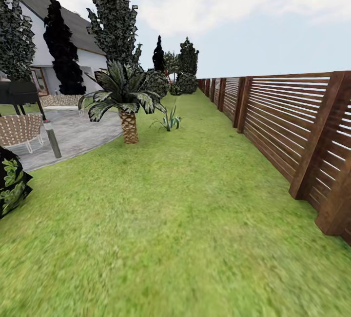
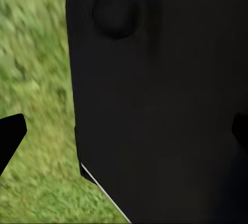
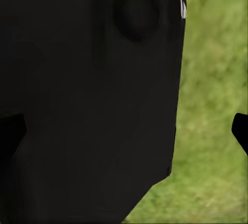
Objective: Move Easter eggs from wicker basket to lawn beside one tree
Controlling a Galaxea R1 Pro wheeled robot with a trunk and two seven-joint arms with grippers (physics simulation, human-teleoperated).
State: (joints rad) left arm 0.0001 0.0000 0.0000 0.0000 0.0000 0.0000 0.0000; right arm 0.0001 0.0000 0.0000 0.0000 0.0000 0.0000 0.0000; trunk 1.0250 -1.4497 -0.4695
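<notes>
Grass of the lawn [image 1: 185, 219] lies nearest the head camera and runs as a long strip to the far end of the garden. Along its right side stands a brown slatted fence [image 1: 287, 122]. On the left lies a grey paved patio [image 1: 78, 134] with a wicker chair [image 1: 19, 129] and a black grill [image 1: 18, 93]. A white house [image 1: 87, 58] stands behind it. A tall tree [image 1: 114, 14] with dark blocky leaves rises behind a short palm [image 1: 127, 100], whose trunk stands on the grass at the patio's edge. A small spiky plant [image 1: 169, 121] grows just beside the palm.

Both wrist views show a black robot body part over grass. Left finger tip [image 2: 10, 136] and right finger tip [image 3: 241, 130] sit at the frame edges; spread cannot be told.
</notes>
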